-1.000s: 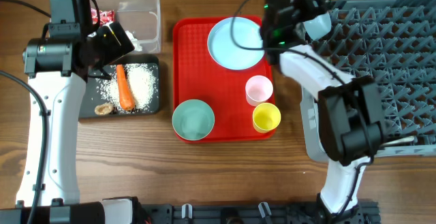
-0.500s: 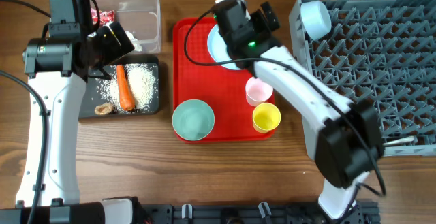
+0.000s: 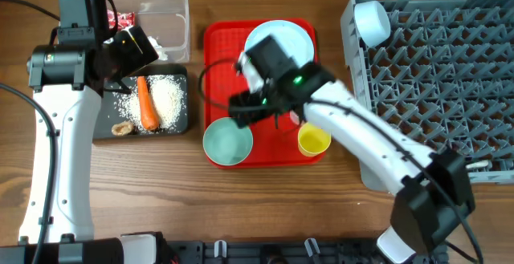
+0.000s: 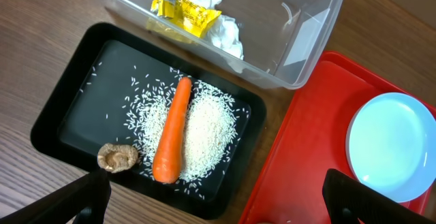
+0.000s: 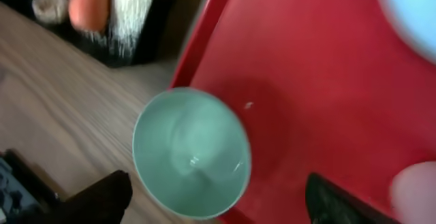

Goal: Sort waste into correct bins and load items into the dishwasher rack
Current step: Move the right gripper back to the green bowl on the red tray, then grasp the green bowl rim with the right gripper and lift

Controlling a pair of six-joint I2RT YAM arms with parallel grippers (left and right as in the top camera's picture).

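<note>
My right gripper (image 3: 247,106) is open and empty, hovering just above the pale-blue bowl (image 3: 227,141) at the red tray's front left; in the right wrist view the bowl (image 5: 191,152) lies between my open fingers. The pale-blue plate (image 3: 281,33) and the yellow cup (image 3: 314,138) stand on the same tray; the pink cup (image 5: 415,190) is mostly hidden by my arm. My left gripper (image 3: 132,51) is open and empty above the black tray (image 3: 181,123), which holds the carrot (image 4: 170,139), rice (image 4: 204,132) and brown lump (image 4: 117,157). The clear tub (image 4: 300,40) holds the yellow wrapper (image 4: 184,9) and tissue (image 4: 225,33).
The flat red tray (image 3: 261,156) sits mid-table. The grey dishwasher rack (image 3: 442,79) fills the right side, with a pale-blue bowl (image 3: 372,22) on its pegs at the far left corner. Bare wood lies in front of the trays.
My right arm has swung from the rack's far left corner, across the plate, down to the bowl at the red tray's front left. My left arm has not moved.
</note>
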